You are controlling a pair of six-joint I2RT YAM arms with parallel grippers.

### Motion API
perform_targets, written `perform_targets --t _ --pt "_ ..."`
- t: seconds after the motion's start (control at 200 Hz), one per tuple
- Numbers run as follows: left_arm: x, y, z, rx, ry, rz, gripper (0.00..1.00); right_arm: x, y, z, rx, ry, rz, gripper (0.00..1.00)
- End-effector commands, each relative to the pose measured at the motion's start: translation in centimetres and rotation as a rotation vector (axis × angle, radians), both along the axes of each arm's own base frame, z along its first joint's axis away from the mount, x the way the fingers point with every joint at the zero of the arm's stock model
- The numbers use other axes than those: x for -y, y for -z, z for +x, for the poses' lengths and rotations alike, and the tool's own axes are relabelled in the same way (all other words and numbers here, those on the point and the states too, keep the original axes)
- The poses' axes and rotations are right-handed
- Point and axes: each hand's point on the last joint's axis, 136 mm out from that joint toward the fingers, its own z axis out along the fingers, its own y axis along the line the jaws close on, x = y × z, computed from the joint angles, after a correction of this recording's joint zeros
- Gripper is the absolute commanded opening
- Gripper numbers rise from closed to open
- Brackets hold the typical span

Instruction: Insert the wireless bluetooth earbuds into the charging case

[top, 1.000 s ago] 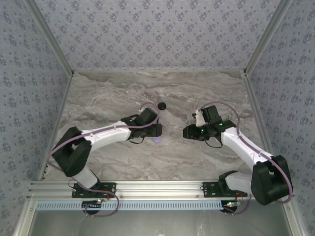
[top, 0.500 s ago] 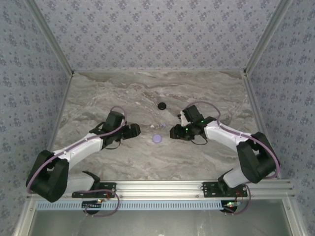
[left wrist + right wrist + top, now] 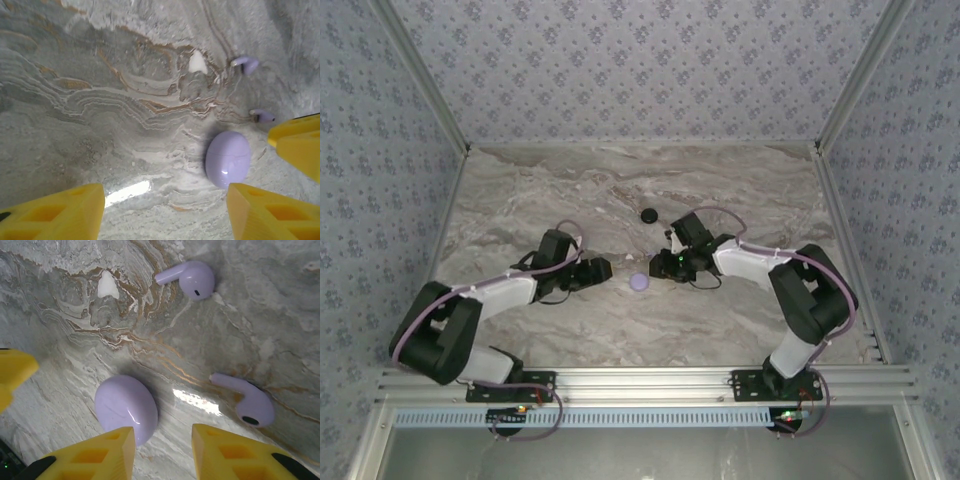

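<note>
**Camera layout**

Top external: mounted high behind the arm bases (image 3: pixel 510 385), tilted down and forward, far enough to take in the whole marble table (image 3: pixel 720 190). Left wrist: low, facing the tabletop, close. Right wrist: same, closer. All three share the lilac charging case (image 3: pixel 639 282) (image 3: pixel 228 159) (image 3: pixel 126 409). Both wrist views share the two earbuds (image 3: pixel 245 64) (image 3: pixel 189 279).

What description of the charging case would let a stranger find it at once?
On the marble table, look at the gap between the left gripper and the right gripper. The charging case lies there, a closed, glossy lilac oval. The two earbuds beside it share its colour but are smaller and have stems.
</note>
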Motion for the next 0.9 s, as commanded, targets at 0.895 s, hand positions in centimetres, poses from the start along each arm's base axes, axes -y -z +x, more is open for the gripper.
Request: perform_targets --t 0.895 --pt "6.9 1.5 -0.9 -0.097 0.147 -0.068 0.51 -2.7 1.2 -0.5 -0.088 -0.051 0.066 0.29"
